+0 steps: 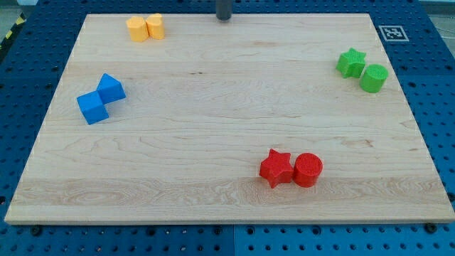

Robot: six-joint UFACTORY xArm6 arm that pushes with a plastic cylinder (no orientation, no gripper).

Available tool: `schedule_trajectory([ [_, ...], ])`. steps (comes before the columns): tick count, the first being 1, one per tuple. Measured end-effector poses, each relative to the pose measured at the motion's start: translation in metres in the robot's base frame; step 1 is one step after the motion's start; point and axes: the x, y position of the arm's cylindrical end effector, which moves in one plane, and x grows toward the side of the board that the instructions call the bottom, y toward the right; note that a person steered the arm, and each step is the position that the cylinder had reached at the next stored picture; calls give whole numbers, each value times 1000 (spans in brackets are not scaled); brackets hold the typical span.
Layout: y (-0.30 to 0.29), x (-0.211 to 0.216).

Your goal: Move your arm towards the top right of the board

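Observation:
My tip (224, 18) touches the wooden board (213, 107) at the middle of its top edge; only the rod's lowest part shows. It stands apart from every block. The nearest blocks are two yellow ones, a hexagonal one (137, 29) and a second one (155, 25), touching each other to the tip's left. A green star (350, 62) and a green cylinder (373, 77) sit together at the view's right, well right of and below the tip.
Two blue blocks (110, 87) (93, 108) touch at the view's left. A red star (276, 168) and a red cylinder (308, 170) sit side by side at the bottom middle-right. A black-and-white marker tag (393, 33) lies off the board's top right corner.

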Motion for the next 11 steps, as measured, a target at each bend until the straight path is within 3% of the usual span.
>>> schedule_trajectory([
  [2,12,0],
  [8,186,3],
  [11,193,3],
])
